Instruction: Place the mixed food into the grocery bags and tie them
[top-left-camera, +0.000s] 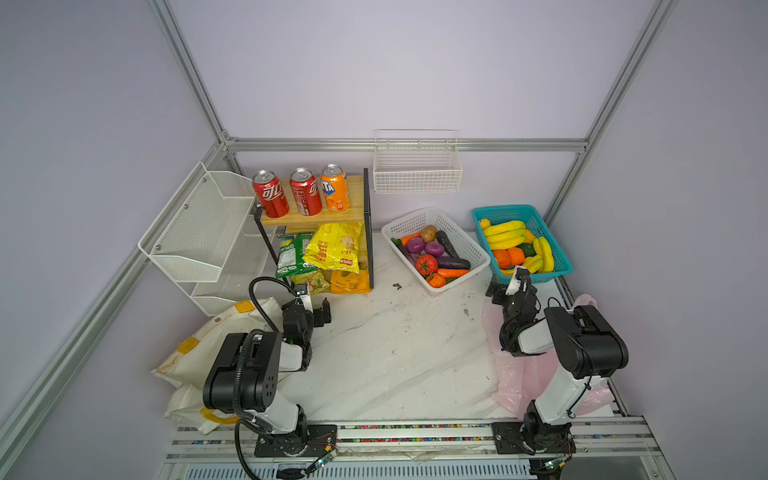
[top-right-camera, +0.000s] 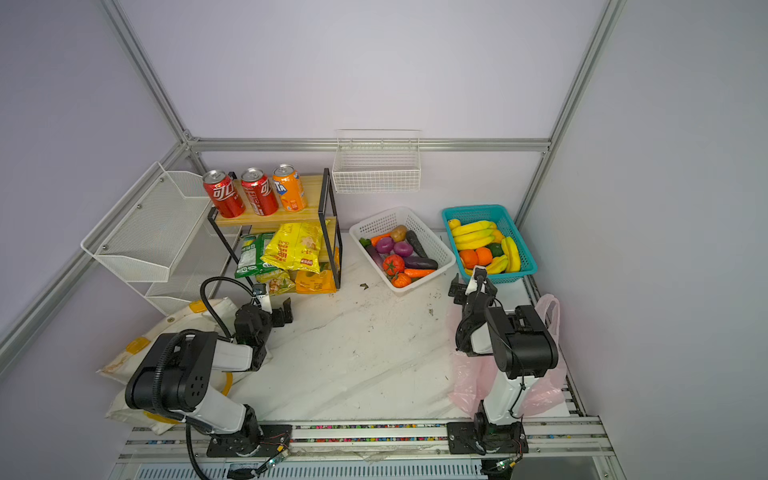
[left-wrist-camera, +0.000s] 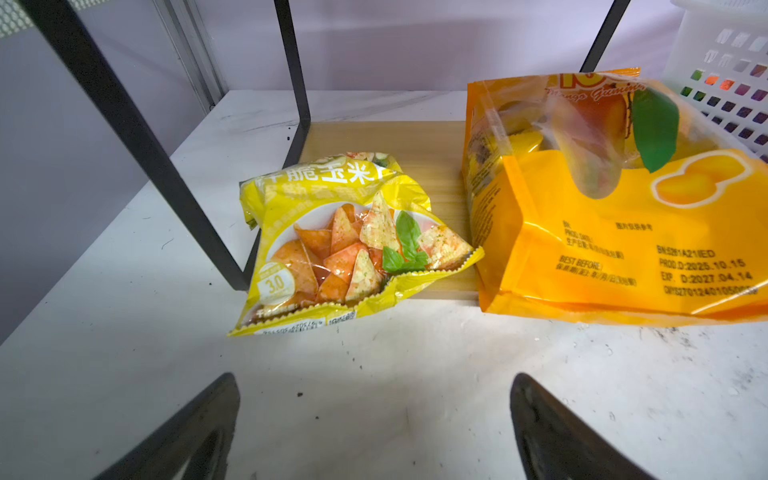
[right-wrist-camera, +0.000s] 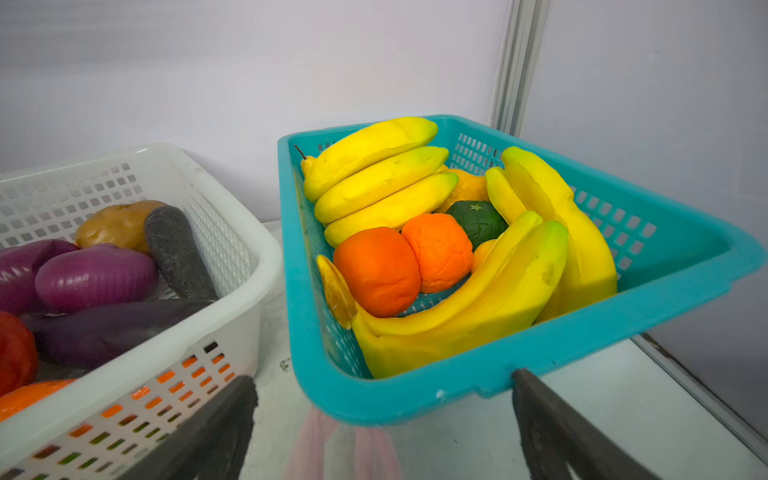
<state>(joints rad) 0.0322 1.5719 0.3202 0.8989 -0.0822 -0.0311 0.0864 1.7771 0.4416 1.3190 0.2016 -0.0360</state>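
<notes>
Opening the packing job with, by the look of it, nothing bagged yet. Caught in both top views with the left end effector (top-left-camera: 316, 308) spread apart and empty at 6 o'clock of the two-tier rack (top-left-camera: 366, 232), and the right end effector (top-left-camera: 507, 286), equally wide and holding nothing, at 6 o'clock of the teal basket (top-left-camera: 503, 208). Showing the orange soda can (top-left-camera: 334, 188) upright on the rack's top board at 10 o'clock of the tabletop (top-left-camera: 395, 353), the yellow crisp packet (top-left-camera: 334, 245) on the tier below, the small orange fruits (top-left-camera: 509, 257) in the basket at 2 o'clock. Only from above: cream tote (top-left-camera: 208, 345) slumped flat at 8 o'clock beneath the left arm, pink plastic bag (top-left-camera: 523, 374) flat at 4 o'clock beneath the right. Only from the left wrist: a small corn-chip packet (left-wrist-camera: 353, 249) and an orange gummy pouch (left-wrist-camera: 615, 232) on the bottom board, with can and large packet out of frame. Only from the right wrist: the fruits wedged between bananas (right-wrist-camera: 386, 183) beside a green fruit (right-wrist-camera: 478, 220). Next move, most likely: reaching over the basket rim and closing on one round fruit without dragging a banana, then coaxing open a limp bag mouth.
</notes>
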